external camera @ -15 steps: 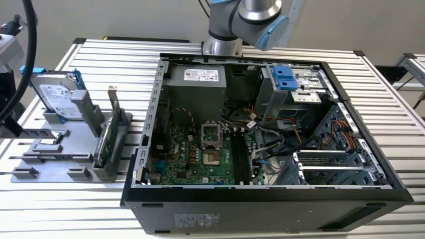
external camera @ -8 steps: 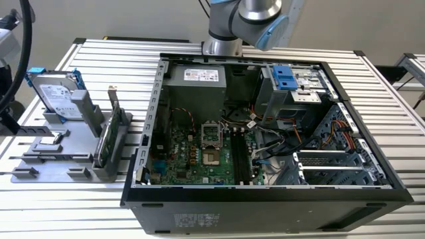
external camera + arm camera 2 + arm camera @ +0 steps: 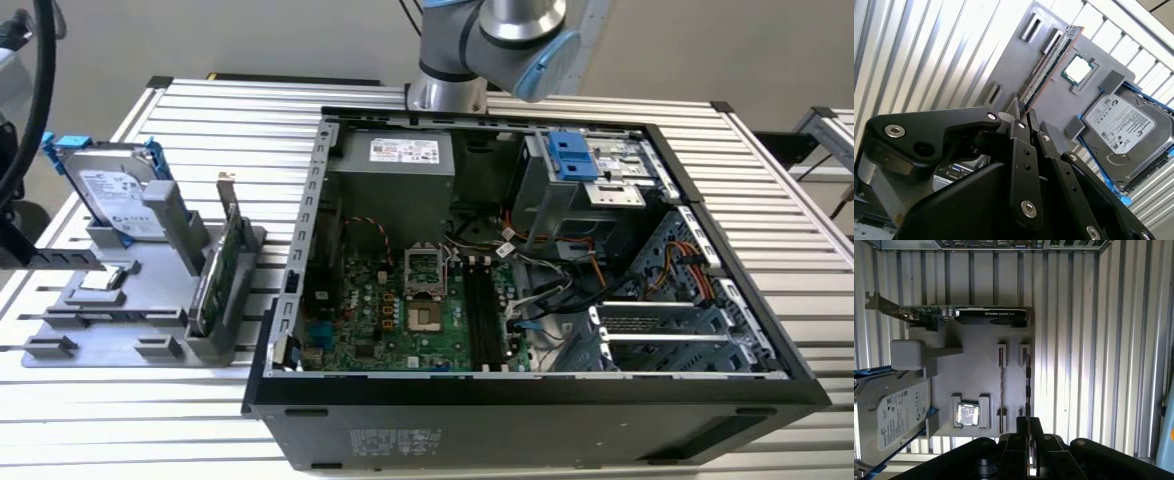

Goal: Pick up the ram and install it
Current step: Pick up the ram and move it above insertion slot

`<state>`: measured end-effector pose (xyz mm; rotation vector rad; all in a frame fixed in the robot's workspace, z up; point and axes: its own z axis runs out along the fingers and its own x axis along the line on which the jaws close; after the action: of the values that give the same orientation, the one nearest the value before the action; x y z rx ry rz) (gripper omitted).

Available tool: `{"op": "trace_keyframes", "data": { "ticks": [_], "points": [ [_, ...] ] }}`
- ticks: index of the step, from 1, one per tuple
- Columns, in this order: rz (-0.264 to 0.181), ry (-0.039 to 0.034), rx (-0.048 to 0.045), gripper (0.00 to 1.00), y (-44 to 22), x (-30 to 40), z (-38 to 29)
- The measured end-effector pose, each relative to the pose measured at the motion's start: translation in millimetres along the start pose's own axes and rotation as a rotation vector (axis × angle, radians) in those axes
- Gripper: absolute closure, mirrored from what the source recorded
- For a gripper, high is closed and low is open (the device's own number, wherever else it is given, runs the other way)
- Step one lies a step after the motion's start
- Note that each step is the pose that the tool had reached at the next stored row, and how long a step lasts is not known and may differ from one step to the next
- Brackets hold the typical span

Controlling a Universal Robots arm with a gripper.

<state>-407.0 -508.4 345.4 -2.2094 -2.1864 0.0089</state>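
Note:
The ram (image 3: pixel 1050 61) is a long thin stick held in my gripper above the grey holder tray (image 3: pixel 1094 57), which holds a loose processor chip (image 3: pixel 1077 70). In both wrist views my gripper (image 3: pixel 1023 107) (image 3: pixel 1028 421) hangs well above the tray, over its ram slots. Its black fingers (image 3: pixel 1017 131) are pressed together with nothing between them, apart from the ram. The open computer case (image 3: pixel 534 395) lies to the exterior view's right of the tray (image 3: pixel 154 305). Its motherboard (image 3: pixel 387 310) and the long memory slots (image 3: pixel 483 310) are exposed.
On the tray also stand a silver hard drive (image 3: pixel 114 190) (image 3: pixel 889 415) with blue rails and a green card (image 3: pixel 218 265) (image 3: pixel 966 315) with a metal bracket. Cables (image 3: pixel 561 275) crowd the case beside the memory slots. The arm's base (image 3: pixel 454 60) stands behind the case on the slatted metal table (image 3: pixel 134 430).

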Motion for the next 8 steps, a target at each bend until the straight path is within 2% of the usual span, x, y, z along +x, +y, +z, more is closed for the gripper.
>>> {"op": "trace_keyframes", "data": {
  "ticks": [8],
  "points": [
    [0.0, 0.0, -0.0001, 1.0, -0.3, 0.1, -6.3]
  ]
}}
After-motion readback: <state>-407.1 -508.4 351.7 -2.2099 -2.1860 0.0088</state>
